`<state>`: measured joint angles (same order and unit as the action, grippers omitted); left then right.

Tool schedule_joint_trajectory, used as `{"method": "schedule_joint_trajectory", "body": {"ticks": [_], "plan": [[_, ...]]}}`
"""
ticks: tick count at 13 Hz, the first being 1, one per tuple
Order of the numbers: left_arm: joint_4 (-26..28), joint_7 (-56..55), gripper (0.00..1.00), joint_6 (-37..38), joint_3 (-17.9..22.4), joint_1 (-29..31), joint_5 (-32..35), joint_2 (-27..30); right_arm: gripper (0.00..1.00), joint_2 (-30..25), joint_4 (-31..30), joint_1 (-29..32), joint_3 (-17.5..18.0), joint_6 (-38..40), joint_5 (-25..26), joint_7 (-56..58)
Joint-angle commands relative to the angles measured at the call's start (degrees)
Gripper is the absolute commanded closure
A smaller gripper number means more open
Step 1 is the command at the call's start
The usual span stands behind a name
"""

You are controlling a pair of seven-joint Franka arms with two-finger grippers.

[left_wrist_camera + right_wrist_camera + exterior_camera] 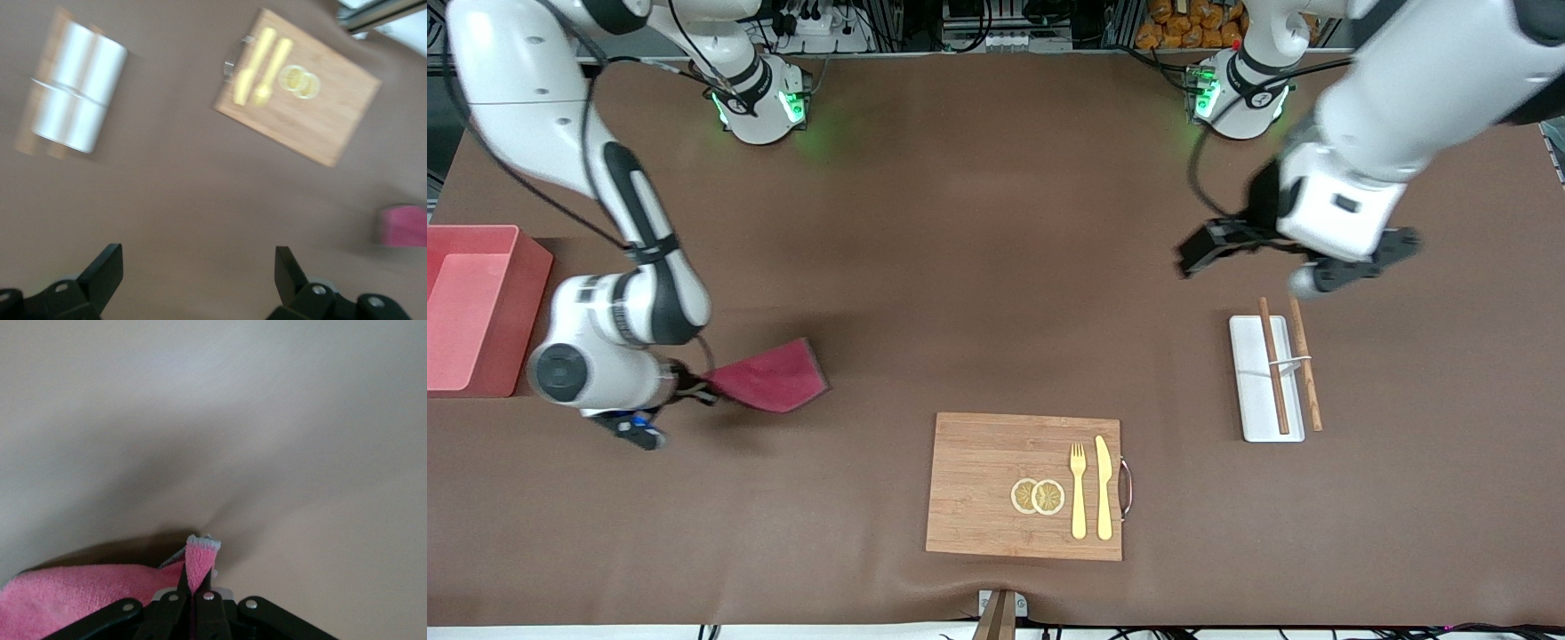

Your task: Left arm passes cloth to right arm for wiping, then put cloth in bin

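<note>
Cloth pinched in right tool, beside bin

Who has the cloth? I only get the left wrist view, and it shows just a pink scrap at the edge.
Observer: The right gripper has it, jaws shut on a pinched corner of the cloth.
Operator: Where's the bin?
Observer: The bin sits at the right arm's end of the table. The cloth is beside it but apart from it.
Operator: And my arm?
Observer: The left gripper is over the table beside the white tray.
</note>
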<state>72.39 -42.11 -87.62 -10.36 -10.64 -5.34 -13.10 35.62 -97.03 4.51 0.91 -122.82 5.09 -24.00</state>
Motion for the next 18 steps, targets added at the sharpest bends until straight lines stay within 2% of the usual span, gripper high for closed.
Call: {"method": "schedule_joint_trajectory", "body": {"ticks": [1,3,6,8,11,13,15,18], "plan": [[2.1,7.1,0.00,3.8,-0.5,3.3,4.1,3.2,1.00,-0.4,0.8,7.8,1.4,-1.0,4.9,10.0],[2.1,13.7,0.00,6.0,-0.7,7.7,4.2,4.2,1.00,-0.6,1.5,13.0,1.5,-1.7,9.5,16.1],[2.6,24.9,0.00,7.7,-0.7,13.5,3.8,5.2,1.00,-3.9,2.2,18.9,1.4,-1.5,10.8,28.4],[3.5,28.0,0.00,7.7,0.2,13.9,4.3,5.7,1.00,-8.3,2.0,21.5,1.3,-0.8,11.3,36.8],[9.9,29.5,0.00,4.9,2.3,14.0,4.3,9.3,1.00,-11.6,2.1,21.8,1.4,4.0,15.6,38.2],[14.1,29.5,0.00,1.7,2.4,13.8,4.4,11.9,1.00,-10.5,1.8,21.6,1.4,3.8,15.6,37.5],[14.2,30.0,0.00,1.4,2.7,13.5,4.5,12.5,1.00,-7.2,1.8,21.3,1.5,1.8,15.6,34.6],[14.1,30.2,0.00,1.0,6.2,11.0,4.7,12.3,1.00,-2.0,1.7,20.8,1.6,-3.4,15.0,32.4]]}}
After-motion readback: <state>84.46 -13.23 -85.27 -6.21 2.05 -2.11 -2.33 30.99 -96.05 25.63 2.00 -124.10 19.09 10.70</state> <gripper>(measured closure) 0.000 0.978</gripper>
